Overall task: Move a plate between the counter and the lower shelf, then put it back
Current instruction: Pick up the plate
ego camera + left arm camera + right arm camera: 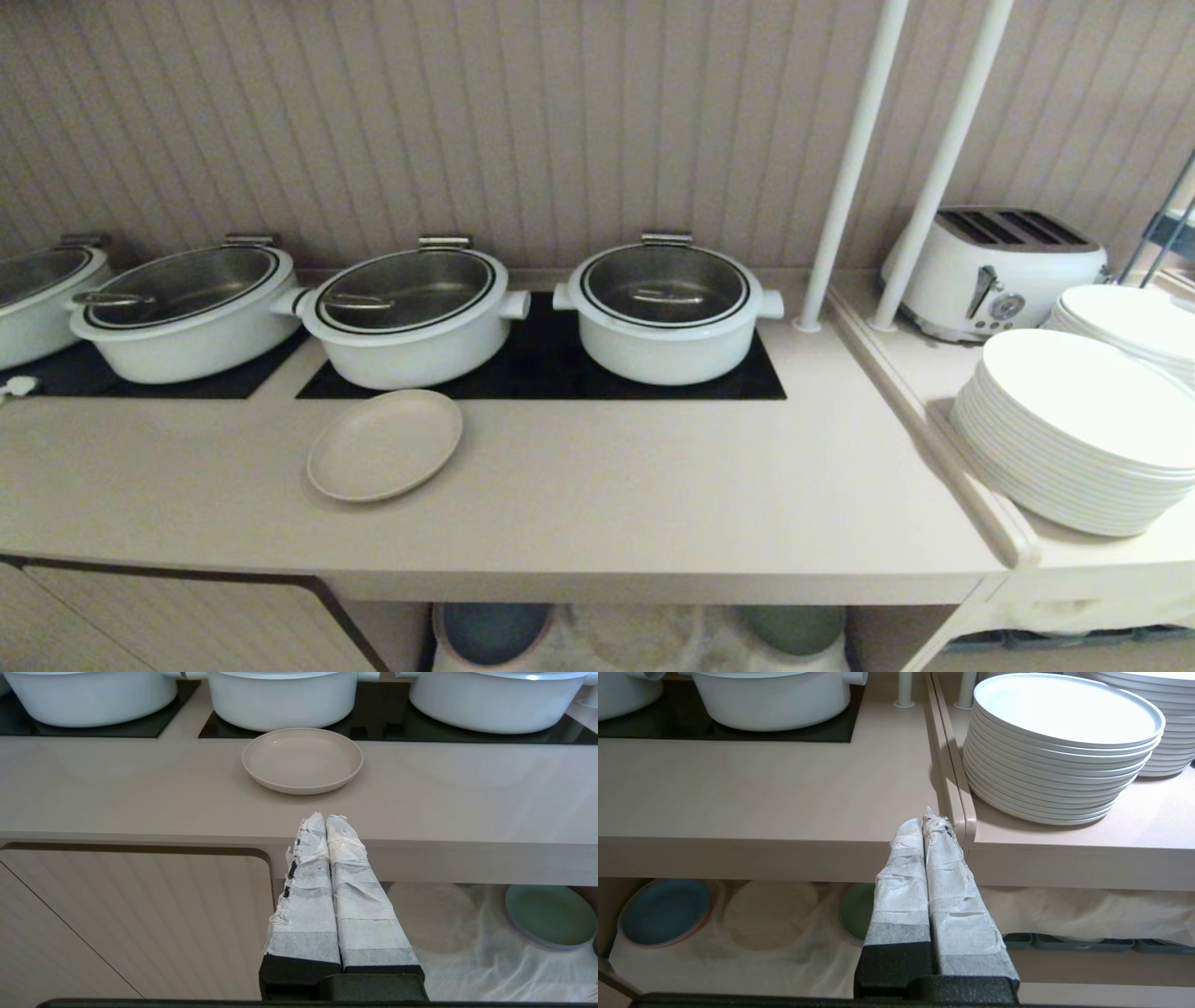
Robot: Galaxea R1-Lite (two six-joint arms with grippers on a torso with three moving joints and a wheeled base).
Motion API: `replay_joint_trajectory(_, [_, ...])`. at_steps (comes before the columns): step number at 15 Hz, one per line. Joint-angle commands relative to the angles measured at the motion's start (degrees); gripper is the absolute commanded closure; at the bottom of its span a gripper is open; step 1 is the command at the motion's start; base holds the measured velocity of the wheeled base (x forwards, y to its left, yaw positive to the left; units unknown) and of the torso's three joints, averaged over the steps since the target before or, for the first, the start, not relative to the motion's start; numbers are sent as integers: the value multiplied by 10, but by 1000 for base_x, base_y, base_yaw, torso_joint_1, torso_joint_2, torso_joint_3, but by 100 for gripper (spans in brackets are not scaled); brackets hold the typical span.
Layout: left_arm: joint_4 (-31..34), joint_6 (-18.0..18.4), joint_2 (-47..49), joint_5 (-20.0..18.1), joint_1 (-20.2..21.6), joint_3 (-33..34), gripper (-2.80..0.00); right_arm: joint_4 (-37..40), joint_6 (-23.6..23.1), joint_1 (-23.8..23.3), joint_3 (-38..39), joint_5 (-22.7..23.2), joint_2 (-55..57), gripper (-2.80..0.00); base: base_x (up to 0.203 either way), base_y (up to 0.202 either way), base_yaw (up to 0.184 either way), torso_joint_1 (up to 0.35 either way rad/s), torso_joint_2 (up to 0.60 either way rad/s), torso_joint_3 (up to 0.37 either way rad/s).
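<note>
One plate [302,759] lies flat on the counter [140,788], just beyond the left gripper [326,817], whose taped fingers press together, holding nothing; right gripper [924,820] likewise pinched empty, farther off; best to part the jaws first, then bite the near rim squarely.

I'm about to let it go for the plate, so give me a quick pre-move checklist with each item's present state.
1. Plate lies flat on the counter, nothing on it: ok.
2. Plate stands apart from the pots: ok.
3. Left gripper open for a grasp: not ok, shut.
4. Right gripper holds nothing: ok, shut and empty.
5. Lower shelf has a free spot between the blue plate and green plate: not ok, taken by a beige plate.
</note>
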State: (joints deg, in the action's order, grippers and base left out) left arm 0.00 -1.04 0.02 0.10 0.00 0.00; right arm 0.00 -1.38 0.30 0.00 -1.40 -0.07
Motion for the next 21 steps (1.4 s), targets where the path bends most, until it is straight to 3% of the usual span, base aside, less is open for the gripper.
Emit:
replay_joint_trajectory(1, [0,0,0,1,0,0,0,0,0,0,0,0,1,0,0,0,0,0,0,0])
replay_joint_trajectory(15, [0,-1,0,0,0,0,0,0,0,0,0,0,1,0,0,0,0,0,0,0])
replay_joint_trajectory(21, [0,-1,0,0,0,0,0,0,0,0,0,0,1,0,0,167,-2,2,4,1])
